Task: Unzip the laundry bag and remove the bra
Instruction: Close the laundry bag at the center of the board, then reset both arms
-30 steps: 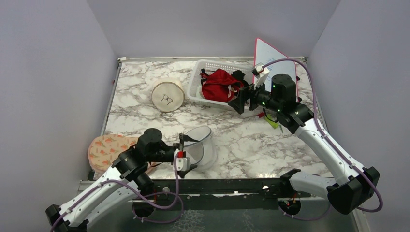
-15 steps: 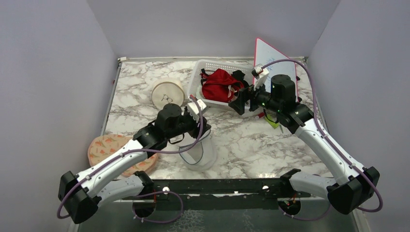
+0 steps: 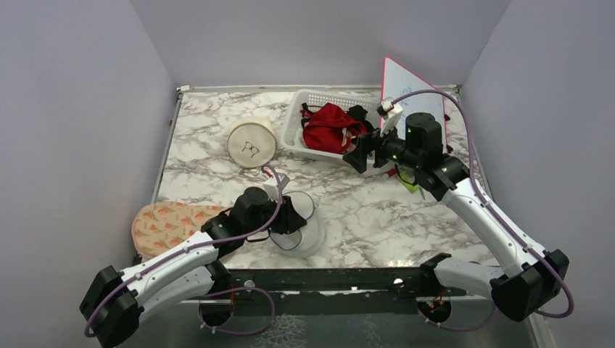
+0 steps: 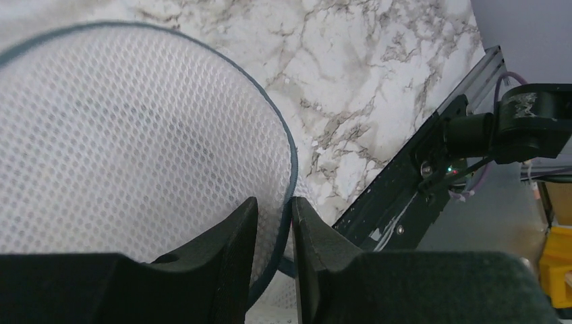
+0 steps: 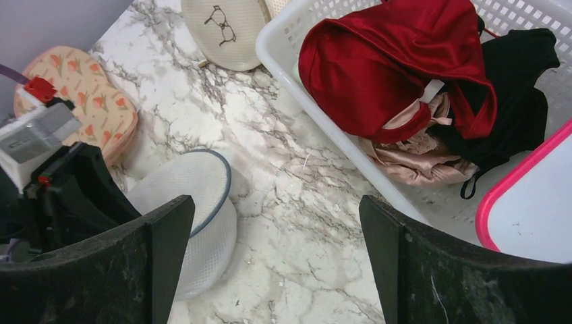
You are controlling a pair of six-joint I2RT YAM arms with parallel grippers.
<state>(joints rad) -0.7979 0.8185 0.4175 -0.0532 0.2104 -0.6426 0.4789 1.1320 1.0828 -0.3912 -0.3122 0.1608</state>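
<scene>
Laundry bag [image 3: 310, 230] rim pinched between left jaws near table [image 3: 377, 217] edge; right jaws spread wide.

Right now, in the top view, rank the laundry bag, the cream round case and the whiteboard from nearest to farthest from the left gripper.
1. laundry bag: at the near edge, its rim in the left gripper.
2. cream round case: farther back, left of centre.
3. whiteboard: back right corner.

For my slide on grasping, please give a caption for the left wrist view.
Left end effector pinches the grey-blue zip ring of the white mesh laundry bag on the marble table.
</scene>
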